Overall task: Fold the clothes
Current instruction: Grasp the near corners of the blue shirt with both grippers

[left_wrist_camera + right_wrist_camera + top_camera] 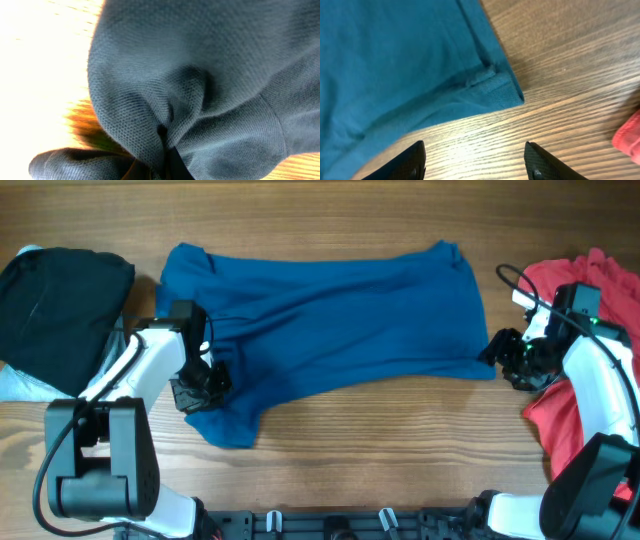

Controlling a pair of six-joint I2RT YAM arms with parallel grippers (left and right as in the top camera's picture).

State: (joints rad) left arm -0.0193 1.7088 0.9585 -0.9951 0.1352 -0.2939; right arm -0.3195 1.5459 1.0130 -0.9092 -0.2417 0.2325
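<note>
Nearest, the left gripper [203, 380] is clenched on a bunched fold of the blue shirt [330, 300], at the shirt's front left corner. Right of the shirt, the right gripper [475, 162] hangs released, fingers apart over the wooden table [400, 440], just beside the shirt's hemmed corner and not touching it. The shirt lies spread sideways across the table's middle. Past that gripper, red clothes [600, 280] are heaped right of the shirt; a black garment [60, 295] sits to its left.
</note>
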